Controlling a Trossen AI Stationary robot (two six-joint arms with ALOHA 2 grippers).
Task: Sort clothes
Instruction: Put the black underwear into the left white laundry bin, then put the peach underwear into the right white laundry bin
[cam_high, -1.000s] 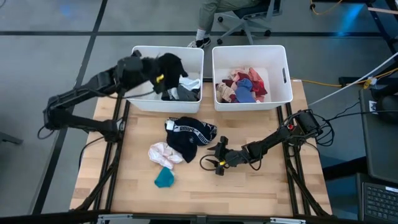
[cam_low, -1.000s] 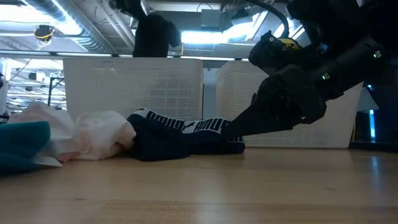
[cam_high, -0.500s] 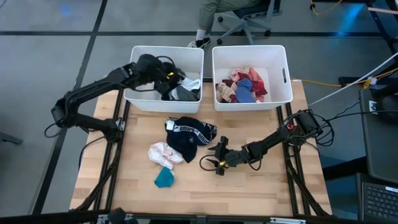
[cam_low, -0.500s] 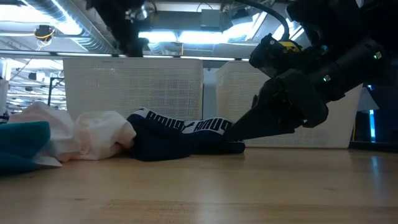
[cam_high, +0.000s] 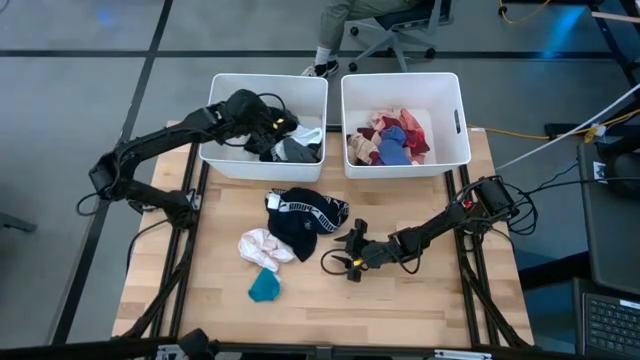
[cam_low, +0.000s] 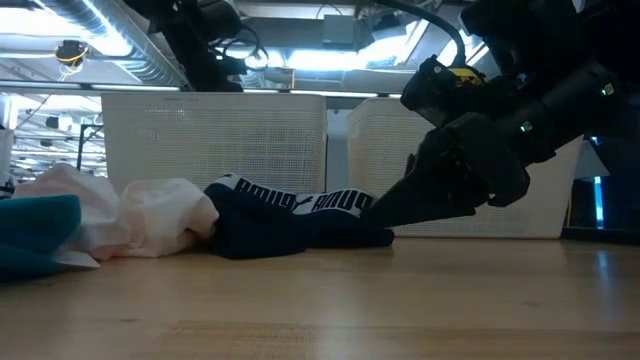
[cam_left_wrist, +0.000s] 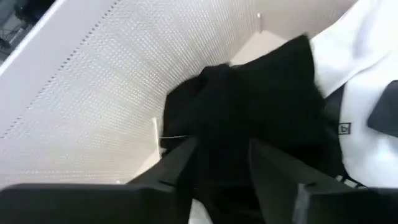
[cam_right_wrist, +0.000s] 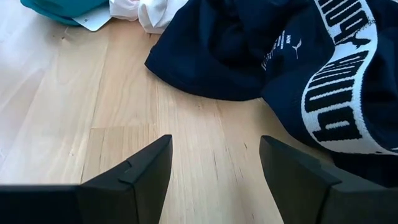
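Left arm reaches in from the table's left edge, left end effector (cam_high: 268, 128) inside the left white bin (cam_high: 222, 92). Wrist view: its two fingers (cam_left_wrist: 176, 165) stand a little apart with a black garment (cam_left_wrist: 261, 112) lying between and under them; whether they grip it, cannot tell. Same bin also holds white and grey clothes (cam_high: 298, 148) piled at its right side.

Right white bin (cam_high: 452, 95), just beside the left one, holds a heap of red, pink and blue garments (cam_high: 390, 138).

On the table (cam_high: 420, 310), front of the bins: teal cloth (cam_high: 264, 287) nearest the front edge, pale pink and white garment (cam_high: 262, 246) touching it behind, then navy garment with white lettered band (cam_high: 305, 217) just right of the pink one, touching it. Low view shows the same row lying flat on the wood: teal at far left, pink/white, navy.

Right arm comes in low from the table's right side. Right end effector (cam_high: 345, 256) sits close above the table just right of the navy garment, pointing toward it, fingers (cam_right_wrist: 144, 171) spread wide and empty. Wrist view: bare wood between the fingers, navy garment just ahead of them, not touching.
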